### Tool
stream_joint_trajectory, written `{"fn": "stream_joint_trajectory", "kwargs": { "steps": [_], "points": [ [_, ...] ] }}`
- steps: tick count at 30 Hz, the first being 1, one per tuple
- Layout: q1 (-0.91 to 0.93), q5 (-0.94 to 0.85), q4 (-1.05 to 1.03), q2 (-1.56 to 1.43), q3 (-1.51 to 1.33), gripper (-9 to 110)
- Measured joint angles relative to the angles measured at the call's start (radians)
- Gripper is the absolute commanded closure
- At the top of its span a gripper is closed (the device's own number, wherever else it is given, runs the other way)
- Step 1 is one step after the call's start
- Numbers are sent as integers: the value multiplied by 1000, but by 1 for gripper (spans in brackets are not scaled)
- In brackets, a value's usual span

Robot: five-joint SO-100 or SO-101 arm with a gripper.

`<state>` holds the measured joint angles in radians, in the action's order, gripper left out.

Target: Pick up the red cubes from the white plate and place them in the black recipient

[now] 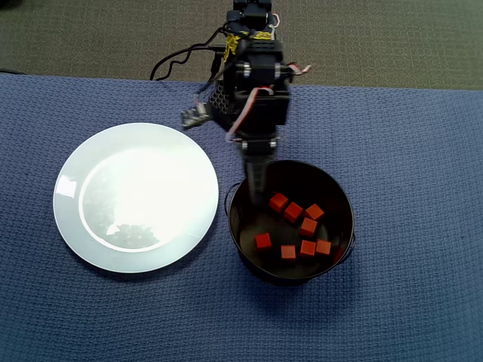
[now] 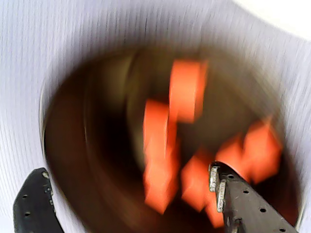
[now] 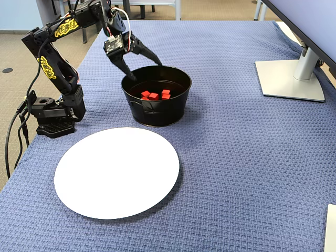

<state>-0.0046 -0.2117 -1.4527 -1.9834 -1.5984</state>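
Several red cubes (image 1: 293,212) lie on the bottom of the black recipient (image 1: 235,220), a round black pot right of the white plate (image 1: 75,188). The plate is bare in the overhead and fixed views. My gripper (image 3: 146,71) hangs open over the pot's rim on the arm's side, with nothing between its fingers. From the wrist, heavily blurred, the open gripper (image 2: 129,170) looks down into the pot (image 2: 87,145) at orange-red cubes (image 2: 187,90). The fixed view shows a few of the cubes (image 3: 153,95) inside the pot (image 3: 157,113), behind the plate (image 3: 115,173).
A blue woven cloth (image 1: 407,151) covers the table. The arm's base (image 3: 52,113) is clamped at the left edge, with cables (image 1: 177,60) trailing behind it. A monitor stand (image 3: 291,79) sits at the far right.
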Motion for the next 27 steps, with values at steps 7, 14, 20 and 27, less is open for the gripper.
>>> {"fn": "stream_joint_trajectory", "kwargs": {
  "steps": [7,14,20,27],
  "points": [
    [170,-57,40,46,-18,70],
    [199,-67,61,48,-78,72],
    [198,-67,67,48,-132,74],
    [198,-58,100,-5,-235,75]
  ]
}}
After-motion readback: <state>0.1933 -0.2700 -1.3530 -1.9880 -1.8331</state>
